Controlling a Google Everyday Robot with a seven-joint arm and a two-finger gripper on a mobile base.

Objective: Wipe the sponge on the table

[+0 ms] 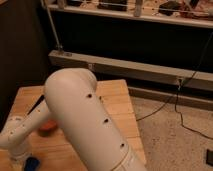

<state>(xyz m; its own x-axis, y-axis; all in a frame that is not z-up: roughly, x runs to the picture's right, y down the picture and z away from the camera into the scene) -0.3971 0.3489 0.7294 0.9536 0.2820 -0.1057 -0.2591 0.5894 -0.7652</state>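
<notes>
Finds the blue part of the claw at the table's (117, 100) front left corner, a bright scrap at the very bottom of the view, low on the wood. Finds the rest of the claw (19, 156) just left of it, at the end of the white arm (80, 115), which folds over from the right and hides most of the table's middle and front. Has the claw part shut, but cannot tell whether it is holding the sponge, nor whether it touches it: too much lies hidden at the bottom of the view. Shows a round red-orange thing near by, a little toward the back edge from the claw, partly behind the arm. Fits, by the look of it, either a claw closing in on the sponge or one pressing it to the wood for a stroke; settles neither. Calls for the same care in both cases: keep the sponge's broad face flat on the planks, press lightly enough that the soft block neither folds nor rolls, and hold the wrist low and steady. Keep any stroke inside the front and left edges, both close here, so that the sponge does not slip off the corner. Steer wide of the round thing, since a sweep toward the back edge would probably knock it. Favour, for longer strokes, the wood toward the right edge and back right corner, where the arm does not block the view.
</notes>
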